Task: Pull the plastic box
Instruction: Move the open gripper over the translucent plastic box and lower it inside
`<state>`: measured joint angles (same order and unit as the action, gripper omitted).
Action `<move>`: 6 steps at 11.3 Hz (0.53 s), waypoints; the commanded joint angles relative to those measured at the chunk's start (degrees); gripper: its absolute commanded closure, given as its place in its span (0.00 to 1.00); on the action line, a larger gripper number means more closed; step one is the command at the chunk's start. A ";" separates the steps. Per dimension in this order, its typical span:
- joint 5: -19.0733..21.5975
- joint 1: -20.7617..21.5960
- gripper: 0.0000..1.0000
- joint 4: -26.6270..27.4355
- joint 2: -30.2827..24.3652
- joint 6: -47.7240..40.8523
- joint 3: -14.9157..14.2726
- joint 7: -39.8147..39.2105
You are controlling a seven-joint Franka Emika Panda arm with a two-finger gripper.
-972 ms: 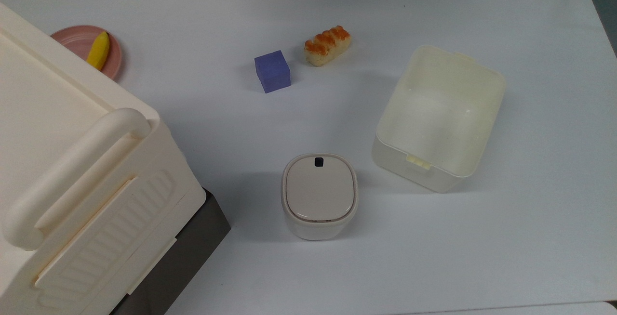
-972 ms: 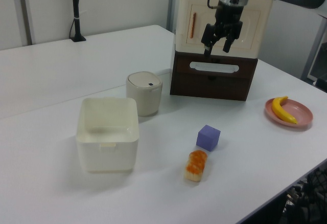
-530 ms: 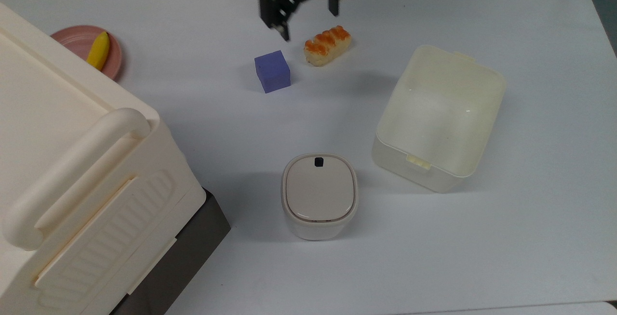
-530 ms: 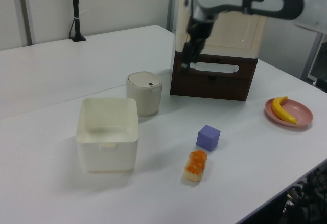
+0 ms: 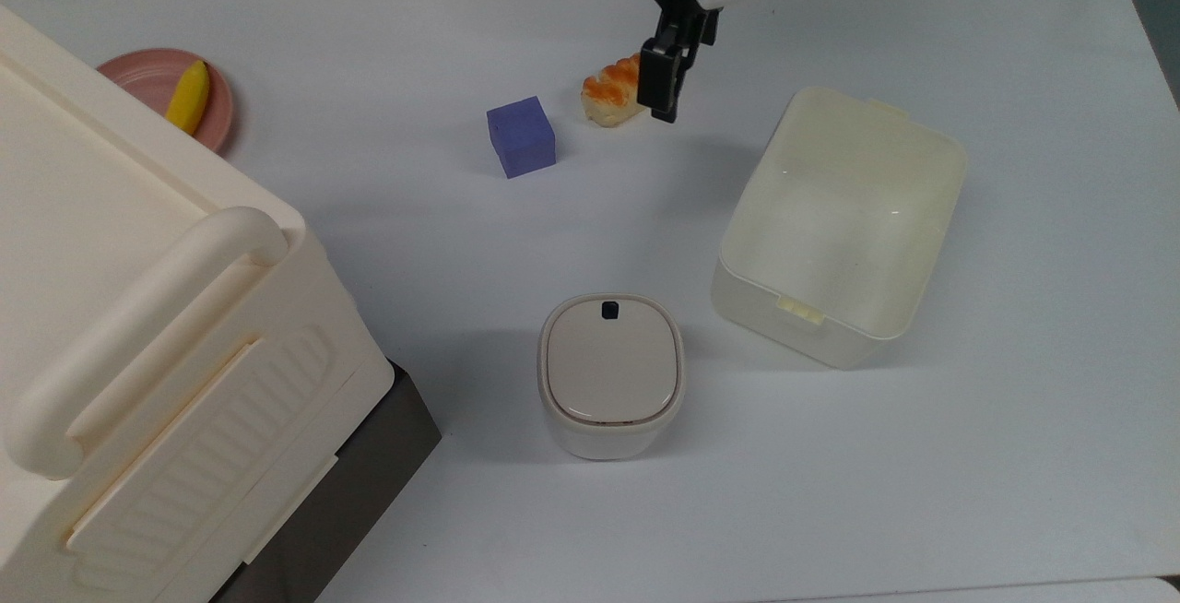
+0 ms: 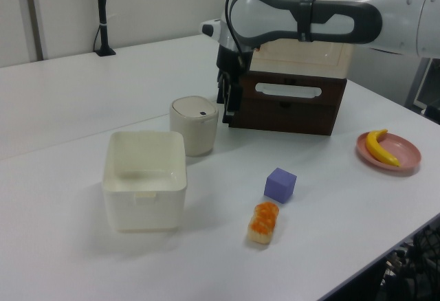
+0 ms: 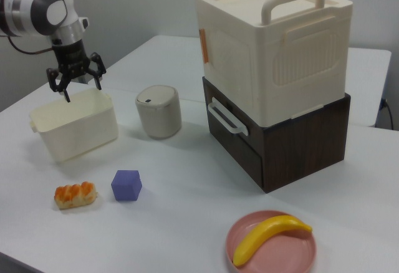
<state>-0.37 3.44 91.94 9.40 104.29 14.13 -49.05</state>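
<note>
Since the frame half a second before, the gripper (image 7: pixel 80 85) had swung away from the purple cube (image 5: pixel 521 135) and come toward the plastic box (image 5: pixel 841 225), while nothing on the white bench (image 5: pixel 1014 419) had shifted. Largest on the bench was the big cream bin (image 7: pixel 274 42) with its thick handle, stacked on a dark wooden drawer unit (image 7: pixel 280 142) at the top view's lower left corner. Next came the plastic box, lidless and empty, standing toward the top view's right edge with one clip tab facing the small container and another on the far rim. In the right view the gripper hung above the box's far rim with its two fingers (image 7: pixel 98 81) spread wide, one tip over the middle of that rim and the other at its right end; neither touched the plastic, and nothing was held between them. In the top view the gripper (image 5: pixel 662 87) sat short of the box's upper left corner, partly covering the bread. The small rounded container (image 5: pixel 611 374) with a beige lid and black button stood near the box's lower left corner, apart from it. A pink plate (image 5: pixel 152 77) carrying a banana (image 5: pixel 188 97) lay by the top view's left edge, behind the bin. The purple cube rested just beside the bread roll (image 5: pixel 608 96), both toward the bench's far edge in the top view.
</note>
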 commanded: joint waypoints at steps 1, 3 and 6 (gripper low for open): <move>-5.50 5.41 0.00 -2.37 5.87 4.32 0.19 -0.88; -8.23 9.37 0.00 -2.38 9.04 8.72 -0.24 3.22; -9.04 12.63 0.00 -3.26 10.64 9.62 -1.56 6.94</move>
<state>-8.51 13.60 90.34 19.46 113.58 14.44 -44.12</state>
